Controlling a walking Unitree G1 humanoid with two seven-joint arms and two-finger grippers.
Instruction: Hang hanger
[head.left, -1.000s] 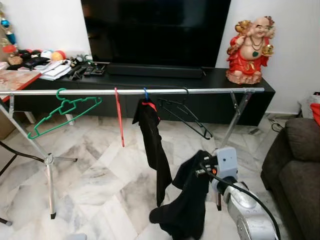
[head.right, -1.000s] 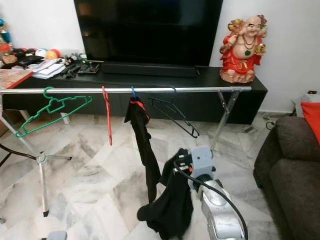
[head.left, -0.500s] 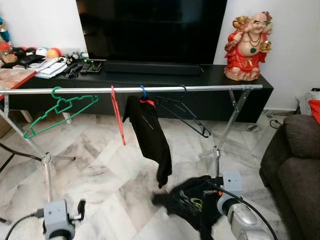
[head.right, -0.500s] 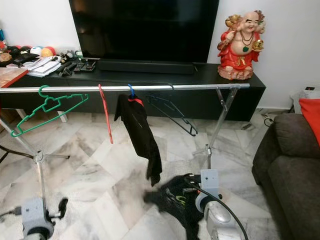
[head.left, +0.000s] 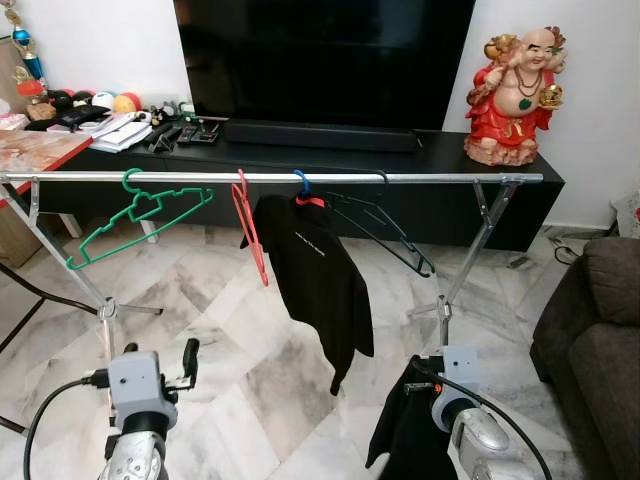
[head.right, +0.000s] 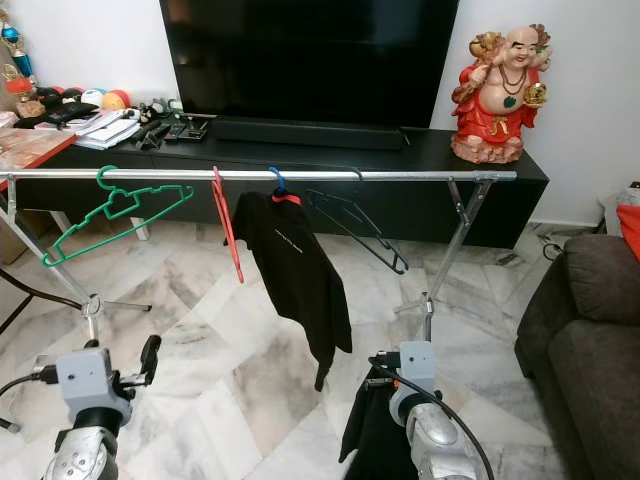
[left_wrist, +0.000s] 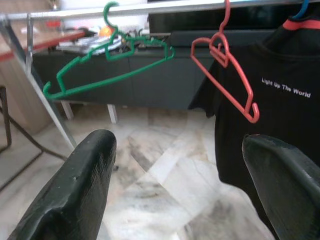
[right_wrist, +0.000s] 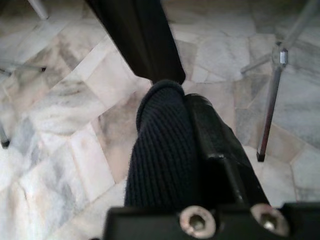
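— The rail (head.left: 400, 178)?
— Shiny bare metal; green hanger (head.left: 140, 213) smooth plastic.
— And the cloth?
— Matt black shirt (head.left: 320, 280); ribbed knit garment (right_wrist: 165, 150). Glossy veined marble floor (head.left: 250, 350).

Even, soft indoor light keeps both head views sharp and bright, with faint sheen on the marble floor (head.left: 250, 370) and the dark television (head.left: 330, 60), while the near black fingers (left_wrist: 70, 200) blur.

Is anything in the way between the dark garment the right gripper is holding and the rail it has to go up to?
Partly. The black T-shirt hangs off the rail just up-left of the dark garment in the right gripper, and a black hanger sits above. The rail's right stretch looks free.
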